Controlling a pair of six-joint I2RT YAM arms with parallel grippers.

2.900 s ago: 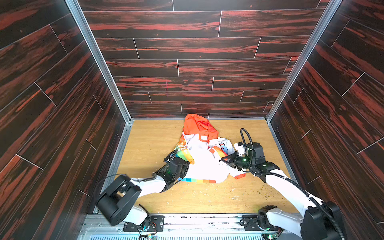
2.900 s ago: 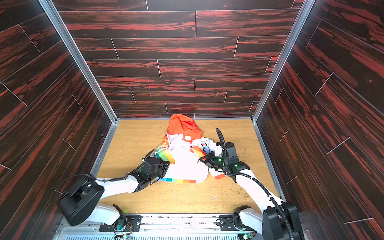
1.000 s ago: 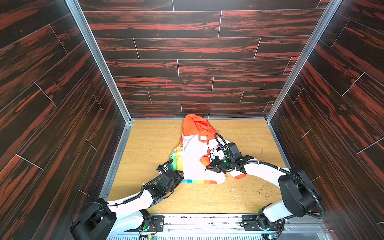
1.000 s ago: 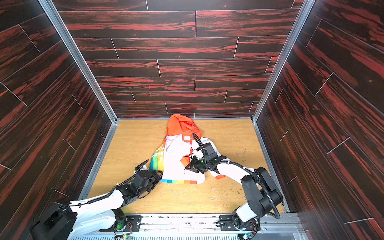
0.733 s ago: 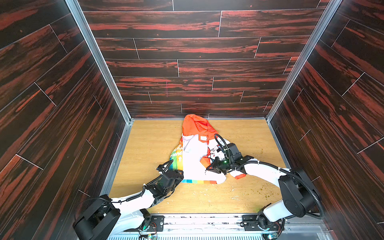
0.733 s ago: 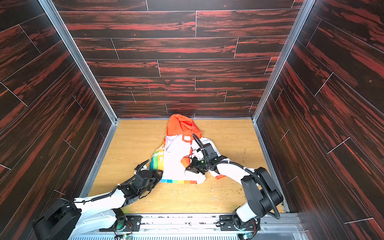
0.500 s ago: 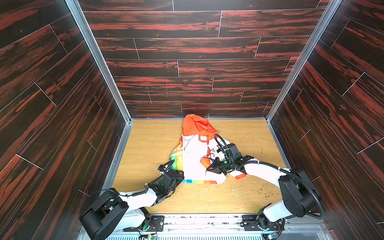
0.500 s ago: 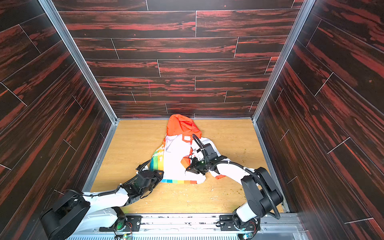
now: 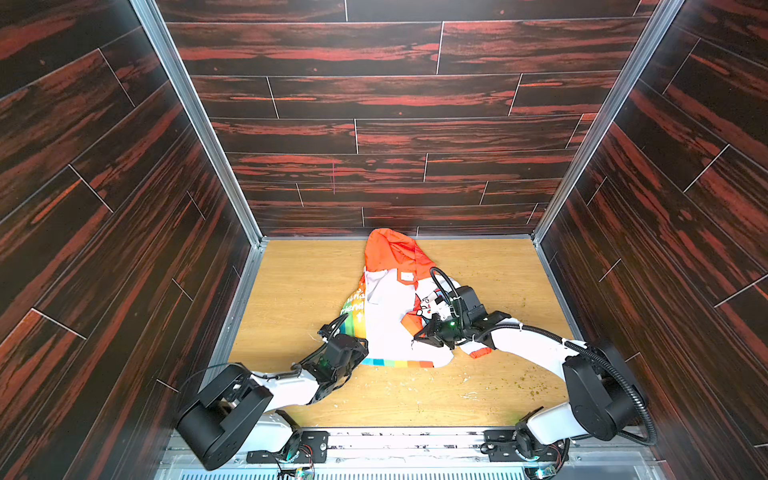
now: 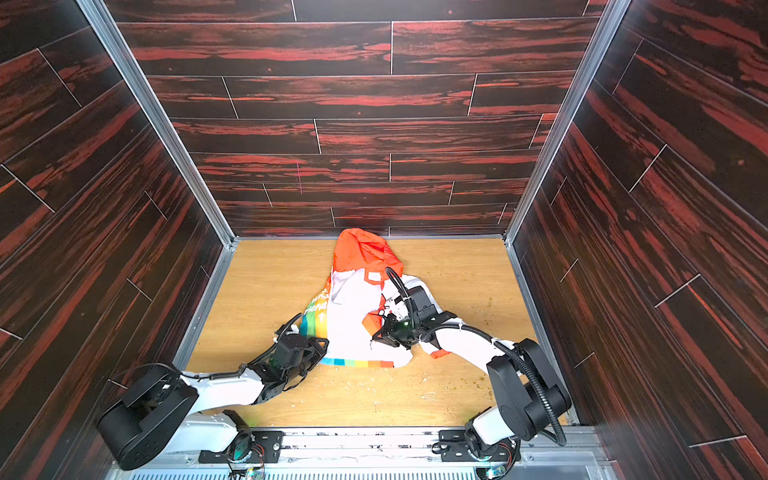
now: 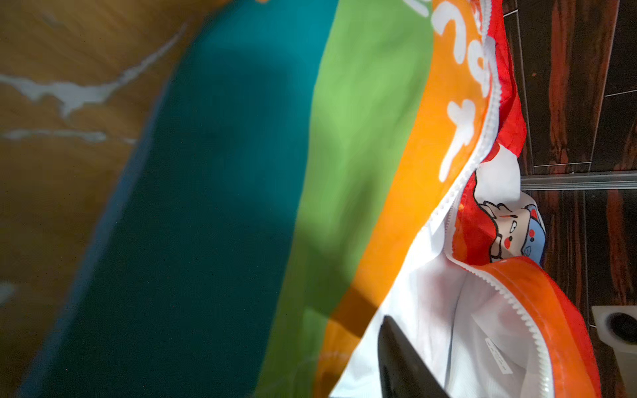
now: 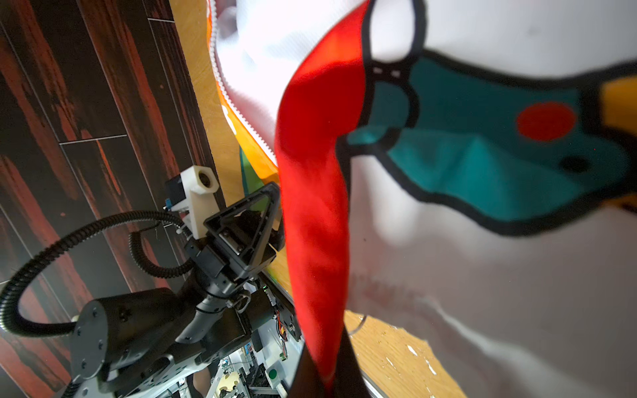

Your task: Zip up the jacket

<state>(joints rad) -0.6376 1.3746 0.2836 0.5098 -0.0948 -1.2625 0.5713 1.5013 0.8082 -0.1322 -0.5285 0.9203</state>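
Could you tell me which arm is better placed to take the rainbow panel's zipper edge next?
Probably the left. The left gripper sits at the jacket's rainbow panel, whose zipper teeth cross the left wrist view, while the right gripper is shut on the red front edge across the opening.

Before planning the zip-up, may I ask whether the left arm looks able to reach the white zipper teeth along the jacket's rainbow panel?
Probably yes: the left gripper sits at the jacket's rainbow panel, with the zipper teeth uncovered just beyond its finger. The right gripper pinches red fabric aside.
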